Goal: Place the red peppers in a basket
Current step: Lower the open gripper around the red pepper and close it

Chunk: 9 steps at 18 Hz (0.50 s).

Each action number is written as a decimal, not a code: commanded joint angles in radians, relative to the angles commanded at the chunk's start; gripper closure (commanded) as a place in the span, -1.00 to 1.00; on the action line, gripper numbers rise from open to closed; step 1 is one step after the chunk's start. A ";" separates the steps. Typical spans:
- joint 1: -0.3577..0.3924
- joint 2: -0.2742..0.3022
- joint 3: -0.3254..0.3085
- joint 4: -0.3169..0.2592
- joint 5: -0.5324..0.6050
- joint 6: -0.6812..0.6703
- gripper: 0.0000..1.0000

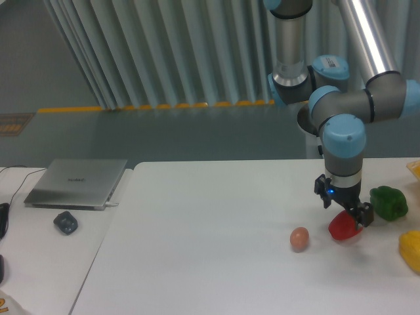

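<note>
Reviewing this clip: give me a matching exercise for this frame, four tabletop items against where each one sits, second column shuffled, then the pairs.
Items:
1. red pepper
2. brown egg
3. green pepper
4. laptop

Places:
A. far left of the table, lid closed
B. directly under the claw
C. cut off by the right frame edge, low down
D. just left of the red pepper
E. right of the claw, apart from it

Pairs: 1-B, 2-D, 3-E, 4-A. C fits the yellow pepper, not listed.
</note>
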 joint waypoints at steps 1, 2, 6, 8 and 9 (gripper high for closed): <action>0.000 0.000 -0.002 0.000 0.000 0.002 -1.00; 0.002 -0.002 -0.003 0.000 0.005 0.002 -1.00; -0.009 -0.014 -0.009 0.000 0.057 0.006 -1.00; -0.017 -0.023 -0.009 0.000 0.074 0.003 -1.00; -0.021 -0.035 -0.009 0.002 0.077 0.000 -1.00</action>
